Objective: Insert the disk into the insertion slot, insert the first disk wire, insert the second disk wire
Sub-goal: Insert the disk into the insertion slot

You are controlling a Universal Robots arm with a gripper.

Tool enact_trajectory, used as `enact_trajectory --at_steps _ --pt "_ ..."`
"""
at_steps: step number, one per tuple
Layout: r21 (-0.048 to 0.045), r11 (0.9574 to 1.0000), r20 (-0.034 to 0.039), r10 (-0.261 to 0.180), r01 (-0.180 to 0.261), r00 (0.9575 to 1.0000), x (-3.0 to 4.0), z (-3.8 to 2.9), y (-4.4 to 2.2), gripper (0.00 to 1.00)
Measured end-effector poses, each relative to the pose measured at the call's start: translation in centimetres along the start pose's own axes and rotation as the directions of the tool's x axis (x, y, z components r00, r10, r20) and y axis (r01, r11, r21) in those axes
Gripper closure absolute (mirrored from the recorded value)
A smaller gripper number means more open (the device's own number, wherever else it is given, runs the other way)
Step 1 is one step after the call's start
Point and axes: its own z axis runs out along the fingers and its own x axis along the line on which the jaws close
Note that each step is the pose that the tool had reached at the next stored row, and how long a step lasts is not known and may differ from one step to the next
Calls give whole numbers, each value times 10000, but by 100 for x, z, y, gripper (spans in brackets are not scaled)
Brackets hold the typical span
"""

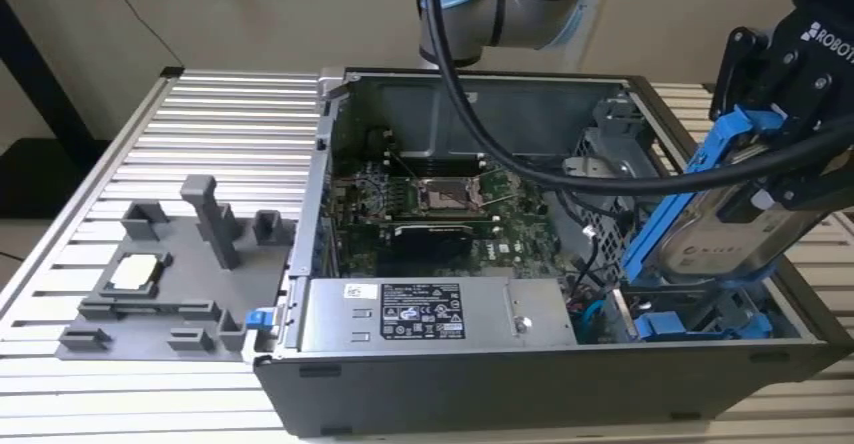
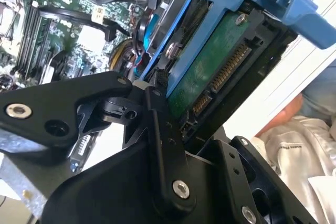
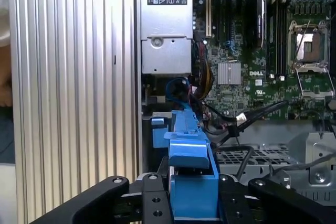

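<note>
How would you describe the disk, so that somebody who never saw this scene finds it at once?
Find the open computer case on the ribbed table. Over its corner at the exterior view's right, the black claw holds the disk, tilted. It is the silver-grey slab in a bright blue frame, unlike the plain grey power supply box nearby.

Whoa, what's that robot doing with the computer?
A robot arm's gripper is clamped on the disk, a silver drive in a blue frame. It holds it tilted over the open computer case, at the exterior view's right, with the lower end dipping toward the blue bay in that corner. The disk isn't seated yet.
</note>
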Motion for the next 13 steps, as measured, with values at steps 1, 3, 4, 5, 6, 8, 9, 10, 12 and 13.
enact_trajectory --at_steps 1,3,4,5,6,8,9,10,12,13 --pt "0 10000 -6 -7 7 10000 -1 17 -11 67" --pt "0 10000 -16 -23 23 10000 -1 51 -34 67" --pt "0 10000 -18 -30 30 10000 -2 67 -42 67" --pt "1 10000 -19 -36 36 10000 -2 85 -47 67" --pt "0 10000 -21 -37 37 10000 -2 102 -47 67" --pt "0 10000 -21 -38 38 10000 -2 138 -48 67" --pt "0 10000 -20 -40 40 10000 -2 156 -49 67" --pt "0 10000 -19 -42 42 10000 -2 170 -50 67" --pt "0 10000 -18 -47 47 10000 -3 182 -56 67" --pt "0 10000 -18 -49 49 10000 -2 190 -60 67"
